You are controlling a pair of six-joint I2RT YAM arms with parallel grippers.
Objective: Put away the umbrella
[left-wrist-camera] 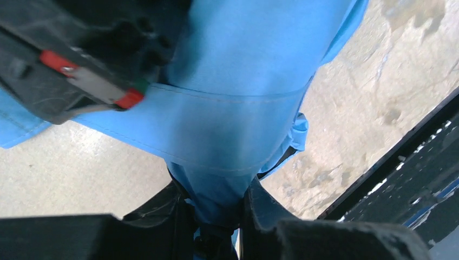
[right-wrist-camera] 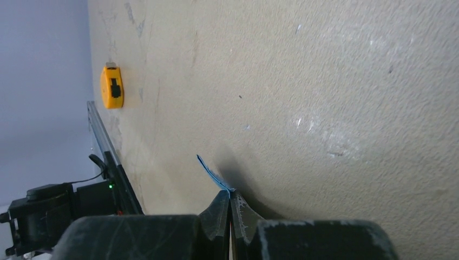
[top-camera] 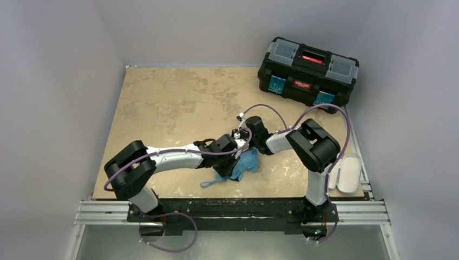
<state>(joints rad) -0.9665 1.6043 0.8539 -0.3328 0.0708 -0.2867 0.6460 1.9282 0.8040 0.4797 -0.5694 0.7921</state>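
The umbrella (top-camera: 246,162) lies crumpled near the table's front middle, its light blue fabric outward. In the left wrist view the fabric (left-wrist-camera: 243,97) fills the upper frame and narrows into a bunch between my left gripper (left-wrist-camera: 214,187), whose jaws press on it from both sides. In the top view the left gripper (top-camera: 238,147) sits at the umbrella's middle. My right gripper (top-camera: 242,132) is just behind it. In its own view the right gripper (right-wrist-camera: 230,194) is shut, and a thin blue strip (right-wrist-camera: 211,172) of the umbrella sticks out from its tips. Shaft and handle are hidden.
A black toolbox (top-camera: 308,70) stands shut at the back right of the beige table (top-camera: 173,103). A grey-beige oblong case (top-camera: 349,172) lies at the right edge by the rail. An orange tape measure (right-wrist-camera: 112,86) rests near the table's edge.
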